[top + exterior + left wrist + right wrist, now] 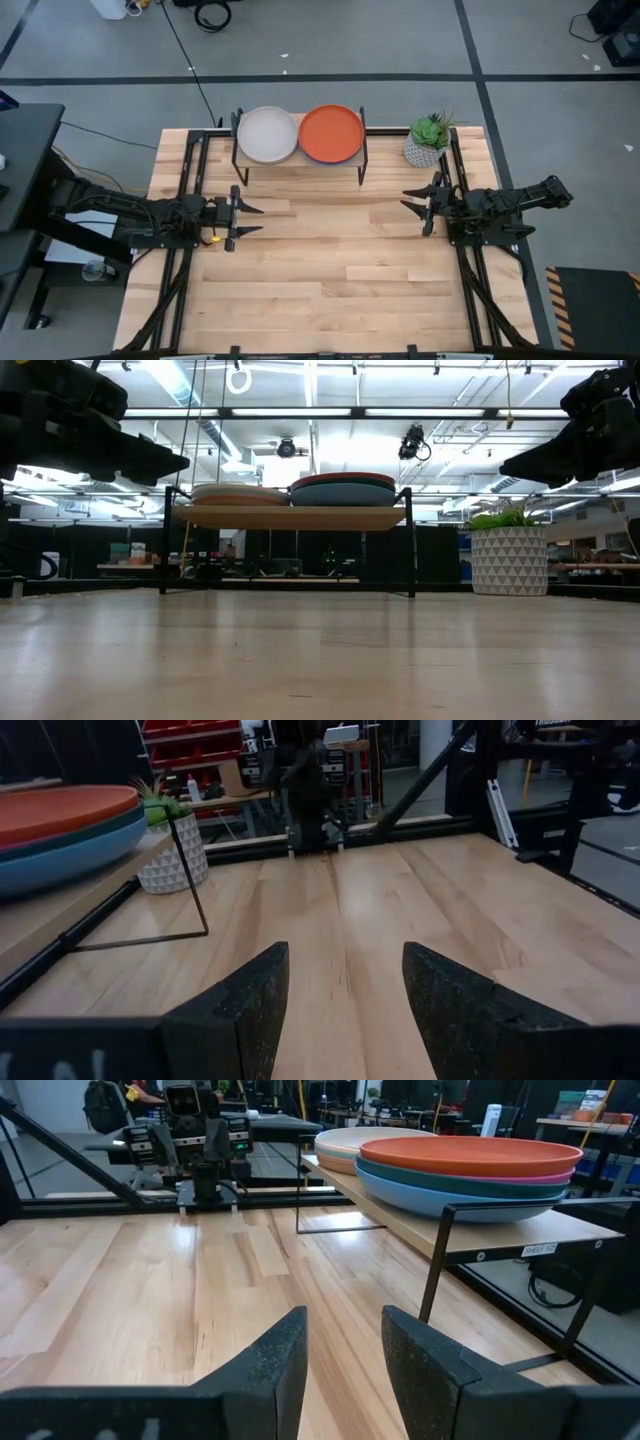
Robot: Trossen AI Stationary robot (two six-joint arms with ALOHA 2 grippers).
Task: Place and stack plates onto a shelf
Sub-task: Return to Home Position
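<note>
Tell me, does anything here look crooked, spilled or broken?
Nothing stands out. The shelf sits level with two tidy stacks side by side, a grey plate topping one and an orange plate the other. The potted plant stands upright beside it. The left gripper and right gripper are open and empty.

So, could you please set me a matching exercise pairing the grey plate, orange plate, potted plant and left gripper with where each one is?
1 grey plate
2 orange plate
3 potted plant
4 left gripper

A on the table, right of the shelf
B tops the shelf's left stack
C over the table's left side, fingers open
D tops the shelf's right stack

Pairs: 1-B, 2-D, 3-A, 4-C
</note>
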